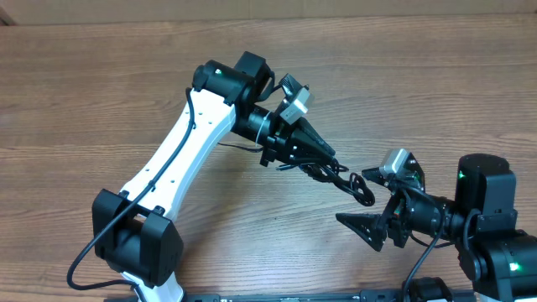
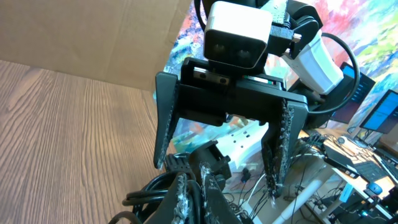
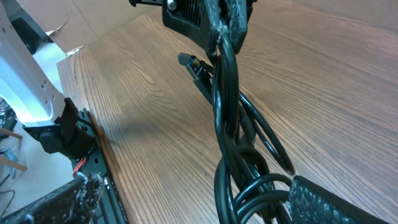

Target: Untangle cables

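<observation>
Cables (image 1: 352,183) in left gripper (image 1: 330,155), table (image 1: 101,101) edges far

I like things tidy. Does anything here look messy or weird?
Yes. The cables are a tangled bunch of loops, hanging from the shut left gripper instead of lying straight. The open right gripper waits right beside them.

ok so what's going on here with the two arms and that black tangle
The left gripper is shut on a bunch of thin black cables and appears to hold it up over the wooden table. The loops hang below it in a tangle. The right gripper is open and faces the bundle. The lowest loops are close to one of its fingers, but it has clamped nothing. The cables look as tangled as ever, so the pulling apart has not begun.
</observation>
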Available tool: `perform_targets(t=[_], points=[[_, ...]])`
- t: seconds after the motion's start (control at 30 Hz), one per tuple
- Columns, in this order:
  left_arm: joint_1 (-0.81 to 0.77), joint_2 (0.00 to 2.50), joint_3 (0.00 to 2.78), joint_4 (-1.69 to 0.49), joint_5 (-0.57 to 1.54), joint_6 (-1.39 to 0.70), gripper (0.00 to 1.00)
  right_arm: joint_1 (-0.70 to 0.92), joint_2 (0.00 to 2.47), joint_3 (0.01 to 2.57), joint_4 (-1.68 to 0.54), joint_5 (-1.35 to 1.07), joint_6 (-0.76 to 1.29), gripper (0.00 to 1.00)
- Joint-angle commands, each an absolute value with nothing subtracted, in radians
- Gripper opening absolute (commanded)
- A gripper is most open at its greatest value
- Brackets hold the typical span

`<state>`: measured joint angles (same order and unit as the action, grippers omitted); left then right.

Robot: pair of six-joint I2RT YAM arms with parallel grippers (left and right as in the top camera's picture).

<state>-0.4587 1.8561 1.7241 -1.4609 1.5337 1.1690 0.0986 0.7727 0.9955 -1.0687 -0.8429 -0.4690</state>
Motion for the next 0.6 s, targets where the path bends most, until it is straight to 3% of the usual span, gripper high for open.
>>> perform_targets(t=[0.0, 0.23, 0.37, 0.43, 0.47, 0.57], points=[[-0.467, 1.816, 1.756, -1.458, 1.582, 1.162, 0.04, 0.096, 0.787, 1.0, -1.058, -0.857, -0.481, 0.95], [-0.472, 1.816, 1.756, -1.458, 1.581, 1.162, 0.04, 0.096, 0.897, 0.999, -1.053, -0.802, -0.48, 0.9], [-0.472, 1.816, 1.756, -1.458, 1.581, 1.162, 0.04, 0.096, 0.986, 0.999, -1.045, -0.801, -0.481, 0.81], [-0.472, 1.816, 1.756, -1.458, 1.581, 1.162, 0.04, 0.096, 1.024, 0.999, -1.046, -0.801, -0.48, 0.7], [-0.471, 1.816, 1.756, -1.458, 1.581, 1.163, 0.04, 0.096, 1.058, 0.999, -1.048, -0.8, -0.48, 0.43], [-0.463, 1.816, 1.756, -1.457, 1.577, 1.163, 0.04, 0.096, 1.081, 0.999, -1.058, -0.794, -0.468, 0.09]])
